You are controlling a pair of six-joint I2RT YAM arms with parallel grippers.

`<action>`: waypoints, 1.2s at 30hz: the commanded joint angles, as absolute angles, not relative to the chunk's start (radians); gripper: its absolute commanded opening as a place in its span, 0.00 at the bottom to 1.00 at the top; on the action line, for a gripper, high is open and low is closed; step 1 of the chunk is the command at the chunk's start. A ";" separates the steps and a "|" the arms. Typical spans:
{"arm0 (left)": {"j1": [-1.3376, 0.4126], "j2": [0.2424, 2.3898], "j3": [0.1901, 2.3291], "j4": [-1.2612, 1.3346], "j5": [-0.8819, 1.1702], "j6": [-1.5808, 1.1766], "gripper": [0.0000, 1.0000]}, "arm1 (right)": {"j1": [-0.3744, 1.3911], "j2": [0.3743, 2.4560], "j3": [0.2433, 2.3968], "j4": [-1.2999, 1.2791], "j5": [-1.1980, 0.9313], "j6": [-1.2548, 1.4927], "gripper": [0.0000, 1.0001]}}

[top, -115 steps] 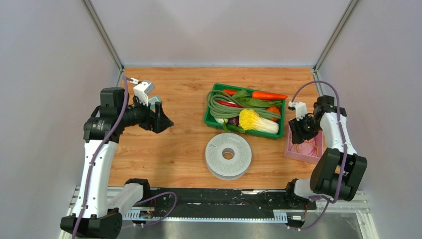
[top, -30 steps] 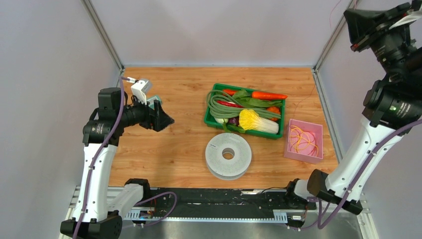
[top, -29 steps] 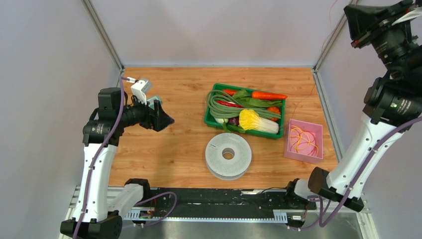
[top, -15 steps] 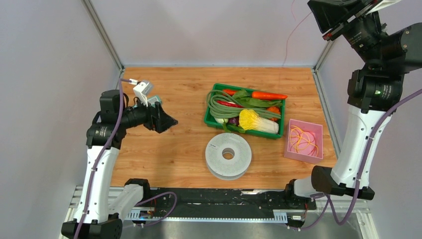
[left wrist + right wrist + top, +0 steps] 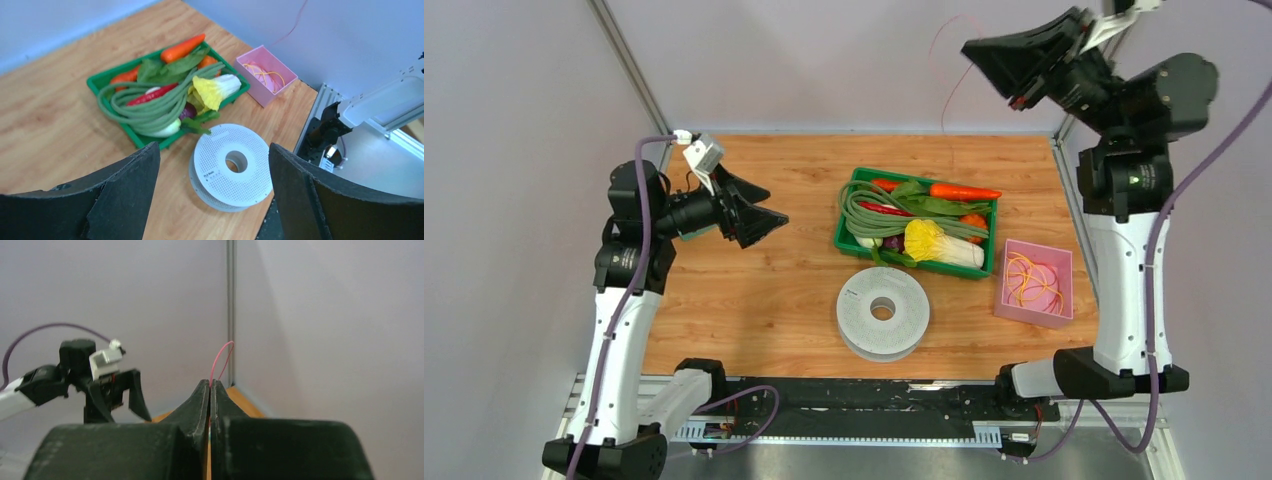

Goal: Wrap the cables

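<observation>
Fetch step: the right end effector (image 5: pixel 210 382), clamped on a thin pink cable (image 5: pixel 220 352), hangs high at one o'clock. The left end effector (image 5: pixel 764 212) gapes empty at nine. Likely next: bring the strand to the spool (image 5: pixel 864 300) at the table's six o'clock.

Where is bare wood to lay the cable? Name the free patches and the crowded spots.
Widest: the table left of the spool and tray, under the left pincer. A strip behind the tray along the far edge, and a narrower patch between spool and box. Crowded: tray, spool and box sit close.
</observation>
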State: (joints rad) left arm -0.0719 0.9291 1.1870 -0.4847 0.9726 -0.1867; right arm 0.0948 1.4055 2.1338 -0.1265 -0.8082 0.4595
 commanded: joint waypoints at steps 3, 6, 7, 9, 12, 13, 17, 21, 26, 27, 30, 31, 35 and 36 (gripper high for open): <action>-0.075 0.914 1.325 -0.398 1.084 -0.136 0.86 | 0.152 1.329 1.925 -0.256 -1.037 0.365 0.00; -0.090 0.899 1.312 -0.280 1.085 -0.260 0.84 | 0.192 1.283 1.853 -0.339 -1.055 0.281 0.00; -0.101 0.896 1.296 -0.234 1.080 -0.320 0.82 | 0.204 1.269 1.830 -0.350 -1.061 0.270 0.00; -0.142 0.896 1.273 -0.148 1.060 -0.414 0.81 | 0.236 1.252 1.803 -0.374 -1.072 0.253 0.00; -0.216 0.905 1.226 -0.033 1.006 -0.541 0.78 | 0.288 1.243 1.787 -0.426 -1.086 0.221 0.00; -0.239 0.910 1.204 0.035 0.990 -0.592 0.77 | 0.299 1.239 1.779 -0.448 -1.091 0.210 0.00; -0.317 0.949 1.143 0.228 0.910 -0.753 0.77 | 0.394 1.223 1.741 -0.492 -1.083 0.184 0.00; -0.396 0.999 1.117 0.406 0.904 -0.861 0.77 | 0.442 1.186 1.687 -0.485 -1.040 0.172 0.00; -0.492 1.031 1.120 0.433 0.894 -0.844 0.78 | 0.472 1.181 1.660 -0.482 -1.034 0.178 0.00; -0.511 1.034 1.120 0.433 0.890 -0.838 0.78 | 0.479 1.181 1.655 -0.482 -1.032 0.178 0.00; -0.543 1.055 1.118 0.423 0.867 -0.824 0.76 | 0.492 1.180 1.640 -0.474 -1.029 0.181 0.00; -0.549 1.061 1.117 0.419 0.861 -0.821 0.75 | 0.495 1.178 1.634 -0.466 -1.026 0.186 0.00; -0.558 1.077 1.103 0.405 0.833 -0.824 0.69 | 0.506 1.173 1.617 -0.454 -1.023 0.196 0.00; -0.563 1.080 1.098 0.403 0.828 -0.824 0.69 | 0.506 1.173 1.617 -0.450 -1.023 0.196 0.00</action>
State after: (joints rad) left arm -0.5507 1.0649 1.1049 0.3656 0.8684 -0.8219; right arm 0.4969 1.1942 1.6230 -0.4808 -1.0378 0.1894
